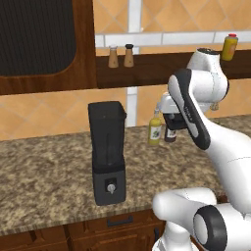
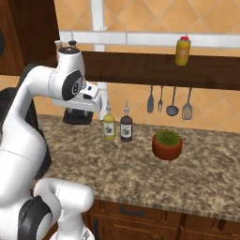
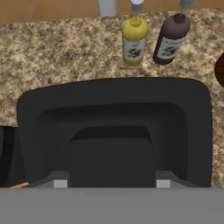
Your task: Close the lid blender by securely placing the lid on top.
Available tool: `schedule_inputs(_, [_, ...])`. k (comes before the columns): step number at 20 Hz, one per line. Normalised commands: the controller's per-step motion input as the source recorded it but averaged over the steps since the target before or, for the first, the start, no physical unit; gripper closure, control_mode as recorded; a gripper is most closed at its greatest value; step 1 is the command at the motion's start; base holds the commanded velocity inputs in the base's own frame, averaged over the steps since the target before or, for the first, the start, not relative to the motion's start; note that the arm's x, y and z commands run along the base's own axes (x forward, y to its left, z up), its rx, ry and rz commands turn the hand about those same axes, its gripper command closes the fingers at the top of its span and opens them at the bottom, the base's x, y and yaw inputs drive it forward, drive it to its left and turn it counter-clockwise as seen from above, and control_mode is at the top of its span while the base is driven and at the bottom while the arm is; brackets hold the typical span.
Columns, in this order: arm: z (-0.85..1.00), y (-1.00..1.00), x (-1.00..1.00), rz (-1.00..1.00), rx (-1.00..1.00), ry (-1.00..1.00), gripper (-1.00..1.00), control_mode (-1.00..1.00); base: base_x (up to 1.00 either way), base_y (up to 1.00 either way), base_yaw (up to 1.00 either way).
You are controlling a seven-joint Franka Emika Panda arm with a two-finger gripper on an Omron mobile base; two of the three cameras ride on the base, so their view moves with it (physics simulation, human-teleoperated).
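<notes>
In the hand view the lid point(image 3: 114, 131) blocks most of the table point(image 3: 52, 57), and its near edge is cut off at the bottom. In the left base view the arm covers most of the dark bottle point(image 1: 170, 133) (label unreadable). The blender point(image 2: 4, 101) sits mostly behind the arm in the right base view.

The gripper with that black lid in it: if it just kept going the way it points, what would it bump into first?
Probably the granite counter beneath: the gripper, shut on the lid, points down, right of the blender. Depth is unclear.
</notes>
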Motion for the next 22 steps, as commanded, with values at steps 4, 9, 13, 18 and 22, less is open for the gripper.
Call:
schedule_inputs(4, [1.00, 0.42, -0.12, -0.04, 0.00, -0.04, 1.00, -1.00, 0.00, 0.00, 0.00])
schedule_inputs(9, [1.00, 0.49, -0.01, -0.04, 0.00, 0.00, 1.00, -1.00, 0.00, 0.00, 0.00])
schedule_inputs(13, [0.97, 0.81, 0.00, -0.04, 0.00, 0.04, 1.00, -1.00, 0.00, 0.00, 0.00])
schedule_inputs(18, [0.33, 1.00, 0.04, -0.05, -0.03, 0.12, 1.00, -1.00, 0.00, 0.00, 0.00])
schedule_inputs(22, [-0.06, 0.62, 0.00, 0.01, -0.07, 0.04, 1.00, -1.00, 0.00, 0.00, 0.00])
